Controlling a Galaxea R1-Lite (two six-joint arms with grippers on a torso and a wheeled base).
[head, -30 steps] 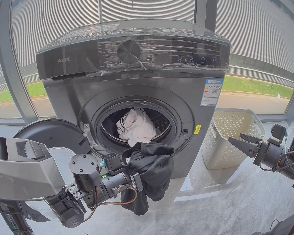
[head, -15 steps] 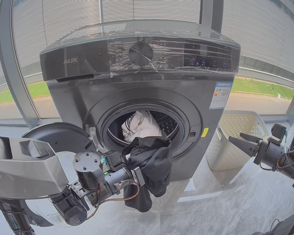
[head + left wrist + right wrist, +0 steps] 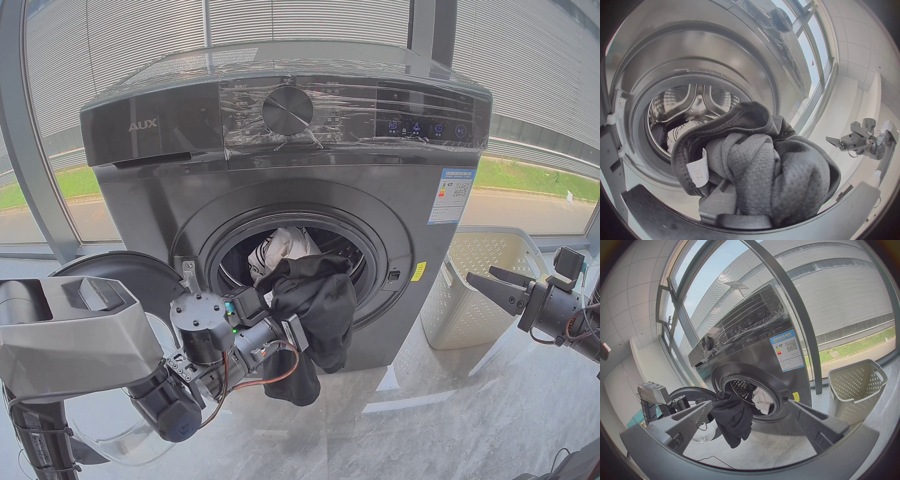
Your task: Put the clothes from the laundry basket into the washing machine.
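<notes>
Left tool [image 3: 736, 213]: clamped on a black mesh-knit garment [image 3: 319, 300] bunched at the lower lip of the grey front-loading washing machine [image 3: 156, 200]; round drum mouth [image 3: 373, 257] straight ahead, garment's tail hanging outside below the rim. Right tool [image 3: 500, 284]: spread, empty, beside the white perforated laundry basket [image 3: 465, 312], farther from the mouth.

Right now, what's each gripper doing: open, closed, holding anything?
Left gripper: shut on the black garment, held at the washing machine door opening.
Right gripper: open, holding nothing, near the laundry basket.
</notes>
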